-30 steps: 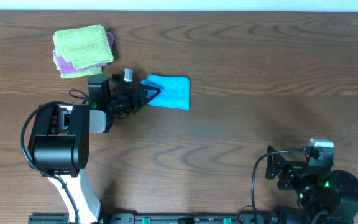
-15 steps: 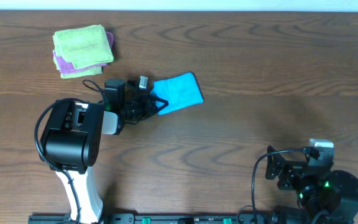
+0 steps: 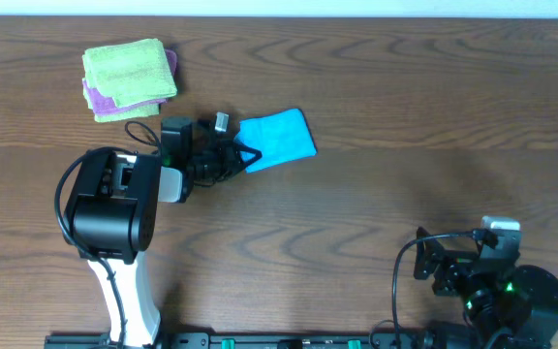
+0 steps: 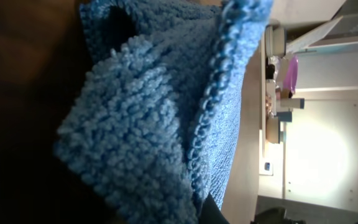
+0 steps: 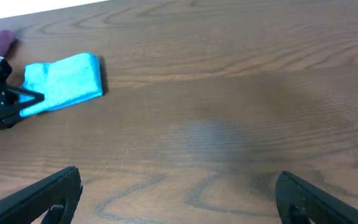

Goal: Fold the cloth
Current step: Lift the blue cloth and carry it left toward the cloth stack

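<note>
The left gripper (image 3: 243, 155) is clamped on the left end of the folded blue cloth (image 3: 281, 138), which lies tilted on the wooden table (image 3: 405, 107) left of centre in the overhead frame, its pile bunched up across the left wrist view. Lower right, the right gripper (image 5: 178, 182) sits with jaws spread wide, holding nothing; a green-and-purple cloth stack (image 3: 129, 78) rests upper left.

The terry cloth (image 3: 277, 139) at upper centre is bright sky blue. At upper left, a lime-green cloth (image 3: 129, 70) tops a purple cloth (image 3: 91, 98). The table (image 3: 405, 107) is dark brown with wavy wood grain. The left arm (image 3: 105, 208) is black with a white link.
</note>
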Motion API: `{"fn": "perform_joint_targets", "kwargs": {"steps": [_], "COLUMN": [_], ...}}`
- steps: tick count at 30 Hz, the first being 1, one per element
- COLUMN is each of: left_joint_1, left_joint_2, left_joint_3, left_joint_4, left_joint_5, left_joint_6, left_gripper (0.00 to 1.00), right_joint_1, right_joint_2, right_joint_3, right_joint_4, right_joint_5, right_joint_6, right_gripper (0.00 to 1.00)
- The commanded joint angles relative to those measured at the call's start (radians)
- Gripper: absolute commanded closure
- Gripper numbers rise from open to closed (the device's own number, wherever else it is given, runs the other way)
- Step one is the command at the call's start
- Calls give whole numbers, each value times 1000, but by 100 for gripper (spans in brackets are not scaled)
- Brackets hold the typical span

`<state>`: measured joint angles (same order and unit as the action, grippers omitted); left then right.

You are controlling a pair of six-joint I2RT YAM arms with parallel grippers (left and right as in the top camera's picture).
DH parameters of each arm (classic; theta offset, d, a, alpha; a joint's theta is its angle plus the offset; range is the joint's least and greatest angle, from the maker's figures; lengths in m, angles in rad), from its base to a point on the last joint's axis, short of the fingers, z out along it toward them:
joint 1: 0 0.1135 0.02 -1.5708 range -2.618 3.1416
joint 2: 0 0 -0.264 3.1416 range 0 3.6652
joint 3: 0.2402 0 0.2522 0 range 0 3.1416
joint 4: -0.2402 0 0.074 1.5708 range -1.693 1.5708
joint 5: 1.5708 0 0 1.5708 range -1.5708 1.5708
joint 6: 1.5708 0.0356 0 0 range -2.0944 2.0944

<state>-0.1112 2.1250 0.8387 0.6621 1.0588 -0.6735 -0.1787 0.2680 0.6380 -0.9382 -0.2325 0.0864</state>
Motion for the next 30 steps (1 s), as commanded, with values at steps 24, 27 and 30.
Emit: {"fn": "perform_joint_targets", "kwargs": {"steps": [24,27,30], "left_joint_1": [14,14,14], "left_joint_2": [-107,-119,-140], "left_joint_3": [159,188,218], "left_joint_4": [-201,-267,-341], "left_joint_5": [-44,-45,-56], "left_joint_6": [167,208,259], "left_gripper": [94,94,94], "right_joint_1": [10,10,10], "right_joint_2": [-1,-1,-1], "right_joint_3": [-8,-8,-8], "right_joint_4": [0,0,0], "right_joint_5": [-4,-4,-4], "right_joint_6": [-13,-13,-13], "right_gripper": [1,1,1]}}
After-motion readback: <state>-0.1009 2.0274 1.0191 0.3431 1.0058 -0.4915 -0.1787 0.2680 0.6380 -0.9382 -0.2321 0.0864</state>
